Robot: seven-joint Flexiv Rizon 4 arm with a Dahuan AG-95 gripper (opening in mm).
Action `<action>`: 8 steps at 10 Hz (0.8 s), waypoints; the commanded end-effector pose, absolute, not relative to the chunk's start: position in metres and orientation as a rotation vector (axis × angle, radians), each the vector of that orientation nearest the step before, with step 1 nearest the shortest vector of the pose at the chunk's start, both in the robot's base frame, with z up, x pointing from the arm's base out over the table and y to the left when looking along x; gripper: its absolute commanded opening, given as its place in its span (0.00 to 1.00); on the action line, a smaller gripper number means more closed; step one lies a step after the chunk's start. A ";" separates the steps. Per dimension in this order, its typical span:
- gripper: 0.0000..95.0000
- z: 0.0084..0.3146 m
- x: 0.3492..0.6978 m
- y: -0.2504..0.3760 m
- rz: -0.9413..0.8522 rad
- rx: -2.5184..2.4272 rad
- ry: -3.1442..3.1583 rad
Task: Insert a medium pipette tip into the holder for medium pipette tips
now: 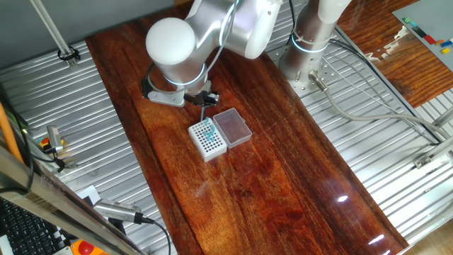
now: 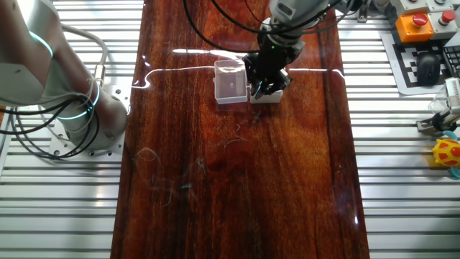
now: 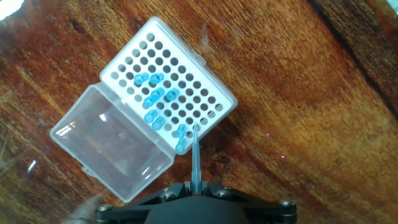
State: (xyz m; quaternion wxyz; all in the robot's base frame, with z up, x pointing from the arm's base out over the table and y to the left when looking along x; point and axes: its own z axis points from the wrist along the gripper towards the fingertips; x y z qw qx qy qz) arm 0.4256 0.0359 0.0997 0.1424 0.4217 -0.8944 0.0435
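The holder (image 3: 171,87) is a small white square block with a grid of dark holes and several blue-teal tips standing in it. It also shows in one fixed view (image 1: 208,138) and in the other fixed view (image 2: 269,95), mostly hidden there by the hand. My gripper (image 3: 195,184) is shut on the medium pipette tip (image 3: 195,155), a thin pale tapered tip. The tip points down at the holder's near edge, its end over a hole beside the blue tips. The gripper (image 1: 204,99) hangs just above the holder.
The holder's clear hinged lid (image 3: 113,145) lies open beside it, seen as a pinkish clear box in one fixed view (image 1: 232,127) and the other fixed view (image 2: 230,81). Ribbed metal plates flank the wooden table (image 1: 269,184). The arm's base (image 1: 311,42) stands at the back.
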 end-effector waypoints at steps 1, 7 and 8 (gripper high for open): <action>0.00 0.099 0.427 0.036 0.137 1.226 -2.568; 0.00 0.100 0.431 0.039 0.187 1.271 -2.516; 0.00 0.101 0.431 0.038 0.187 1.271 -2.516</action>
